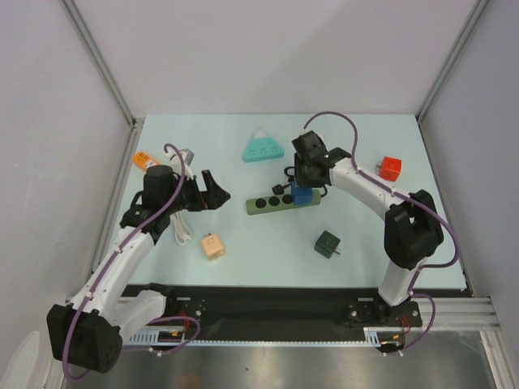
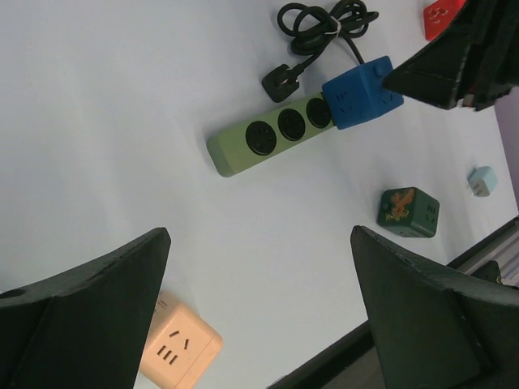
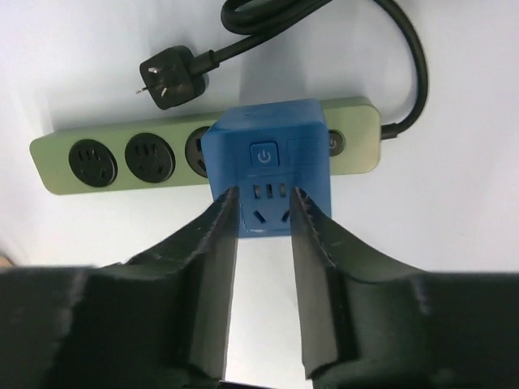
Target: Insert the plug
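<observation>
The blue cube plug [image 3: 268, 146] sits on the right end of the green power strip [image 3: 97, 162], over its fourth socket. My right gripper [image 3: 261, 194] stands just in front of the cube's near face with its fingers parted and nothing between them. From above, the blue cube plug [image 1: 302, 195] is at the strip's [image 1: 272, 204] right end, under the right gripper [image 1: 306, 180]. My left gripper [image 1: 215, 190] hangs wide open left of the strip, above bare table. Its own view shows the strip [image 2: 259, 142] and cube [image 2: 361, 96] well ahead of the left gripper [image 2: 259, 235].
The strip's own black plug [image 3: 170, 77] and coiled cord lie loose behind it. Around the table are a peach cube [image 1: 212, 246], a dark green cube [image 1: 328, 243], a red cube [image 1: 391, 168], a teal triangular socket [image 1: 262, 147] and an orange adapter [image 1: 143, 160].
</observation>
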Available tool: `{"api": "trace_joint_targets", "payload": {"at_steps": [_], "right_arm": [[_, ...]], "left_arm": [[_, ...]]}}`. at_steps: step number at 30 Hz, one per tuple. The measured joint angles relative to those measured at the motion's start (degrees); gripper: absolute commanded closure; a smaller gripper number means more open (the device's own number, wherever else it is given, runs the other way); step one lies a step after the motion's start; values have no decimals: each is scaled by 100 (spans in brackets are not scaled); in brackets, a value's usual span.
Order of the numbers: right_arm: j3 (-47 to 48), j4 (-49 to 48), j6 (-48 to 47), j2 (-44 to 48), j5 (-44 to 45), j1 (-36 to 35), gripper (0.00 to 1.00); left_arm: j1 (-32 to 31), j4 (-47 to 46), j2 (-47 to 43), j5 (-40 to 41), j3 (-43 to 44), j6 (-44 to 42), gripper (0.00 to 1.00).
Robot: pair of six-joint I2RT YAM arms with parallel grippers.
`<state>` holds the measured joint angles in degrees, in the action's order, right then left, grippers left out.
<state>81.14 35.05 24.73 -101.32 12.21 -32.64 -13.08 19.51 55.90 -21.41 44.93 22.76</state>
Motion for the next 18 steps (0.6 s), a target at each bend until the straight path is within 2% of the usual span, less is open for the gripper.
{"api": "trace_joint_targets", "payload": {"at_steps": [3,5,9,12,14,18], "right_arm": [[529,586,-118,-13,-177,116,42],[890,804,-192,15,-267,234,38],[1016,1049,-142,490,-372,573,23],[542,1093,179,1134,-407,1025,29],[-57,1143,529,1624,-415,1613,31],[-1010,1720,1408,2002,-76,2966,37]], "left_arm": [[-74,90,114,173,20,-46,0],[-214,175,192,289,59,-96,0],[-1091,525,413,664,382,-339,3],[-1696,553,514,758,560,-354,4],[-2048,555,520,804,599,-330,4],[-2422,553,516,890,621,-319,3]]}}
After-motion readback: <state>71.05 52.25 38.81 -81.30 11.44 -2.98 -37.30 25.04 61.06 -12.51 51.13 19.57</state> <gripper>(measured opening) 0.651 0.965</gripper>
